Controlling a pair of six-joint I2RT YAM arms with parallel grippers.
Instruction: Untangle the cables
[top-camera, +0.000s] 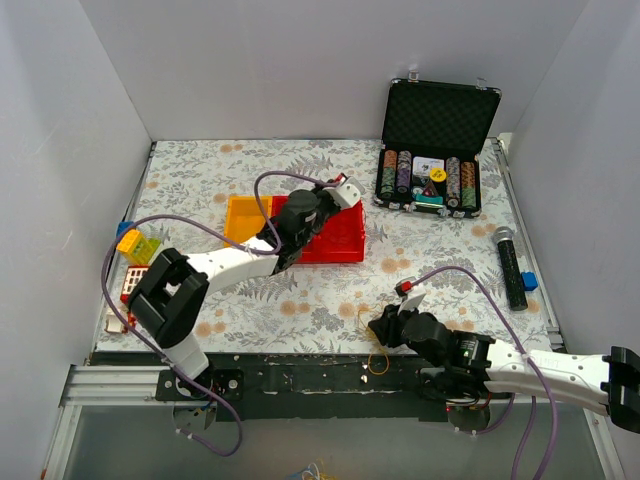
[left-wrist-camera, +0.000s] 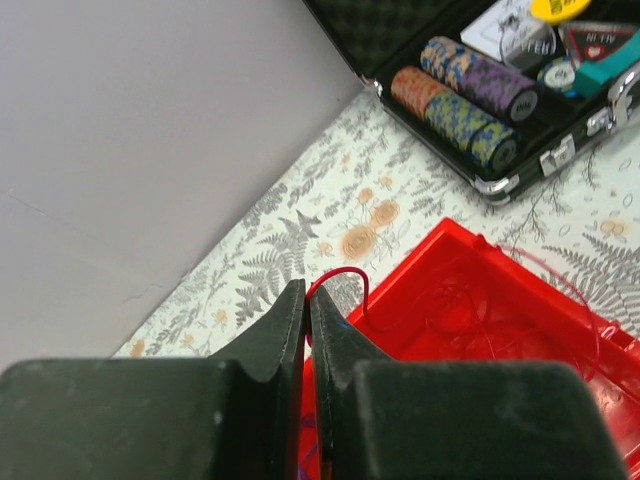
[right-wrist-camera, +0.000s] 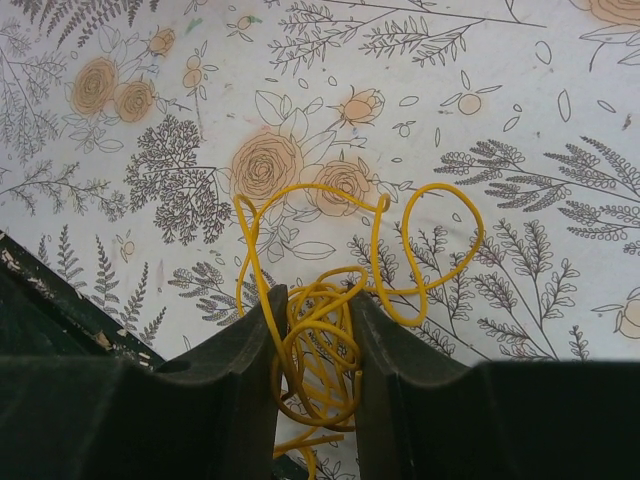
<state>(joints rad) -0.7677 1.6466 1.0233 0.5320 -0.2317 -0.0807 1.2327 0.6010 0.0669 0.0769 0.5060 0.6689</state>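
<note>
My left gripper (top-camera: 338, 192) hangs over the far end of the red tray (top-camera: 340, 240). In the left wrist view its fingertips (left-wrist-camera: 307, 289) are shut on a thin red cable (left-wrist-camera: 348, 272) that loops down into the red tray (left-wrist-camera: 470, 300), where more thin red strands lie. A bit of blue-purple strand shows low between the fingers. My right gripper (top-camera: 384, 326) is low over the table's near edge. In the right wrist view its jaws (right-wrist-camera: 312, 296) are part open around a bunched yellow cable (right-wrist-camera: 318, 330), whose loops spread on the table beyond.
An open black case of poker chips (top-camera: 432, 150) stands at the back right. A black microphone (top-camera: 511, 265) lies at the right. A yellow tray (top-camera: 244, 216) sits beside the red one. Coloured toy blocks (top-camera: 135, 246) lie at the left edge.
</note>
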